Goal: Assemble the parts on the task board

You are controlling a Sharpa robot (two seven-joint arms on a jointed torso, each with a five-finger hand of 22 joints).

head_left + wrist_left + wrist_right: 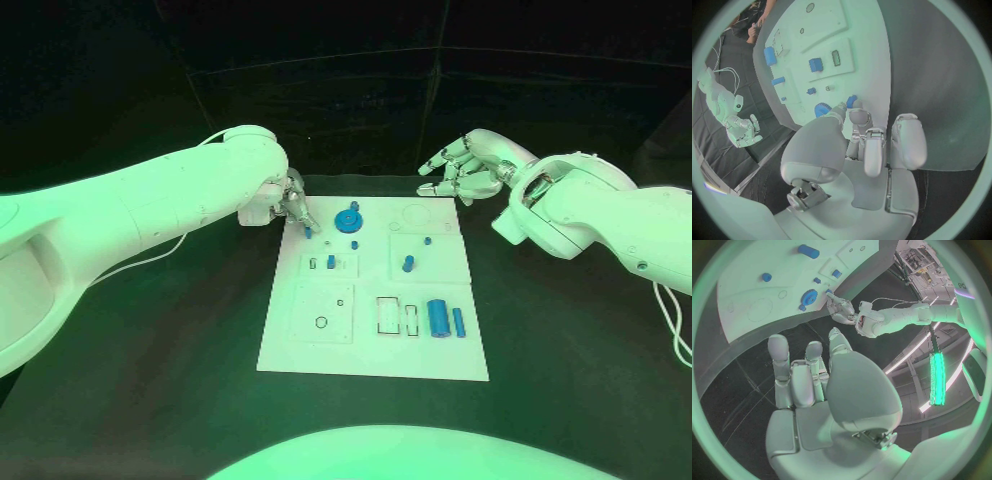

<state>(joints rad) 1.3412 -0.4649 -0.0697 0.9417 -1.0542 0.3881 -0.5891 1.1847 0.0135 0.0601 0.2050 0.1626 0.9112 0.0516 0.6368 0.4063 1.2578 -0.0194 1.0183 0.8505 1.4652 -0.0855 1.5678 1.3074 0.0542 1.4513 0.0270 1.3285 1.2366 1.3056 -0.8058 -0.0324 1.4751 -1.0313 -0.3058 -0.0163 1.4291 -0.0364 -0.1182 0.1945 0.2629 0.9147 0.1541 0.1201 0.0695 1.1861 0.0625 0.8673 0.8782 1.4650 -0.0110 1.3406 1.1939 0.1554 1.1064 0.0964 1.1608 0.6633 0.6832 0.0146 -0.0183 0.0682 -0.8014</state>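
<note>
Left hand (291, 208) is pinching a small blue peg (307, 232) at the task board (289, 345)'s far left corner, beside the blue gear (348, 219) (seating step, likely). Right hand (459, 168) is hovering off the far right corner, fingers spread, holding nothing. Next: pressing it straight down.

Two bulky, smooth white arms, the left arm (144, 205) trailing a thin white cable, each end in a silver hand: left hand (289, 208), right hand (462, 170), with jointed metallic fingers and rounded pale pads.
</note>
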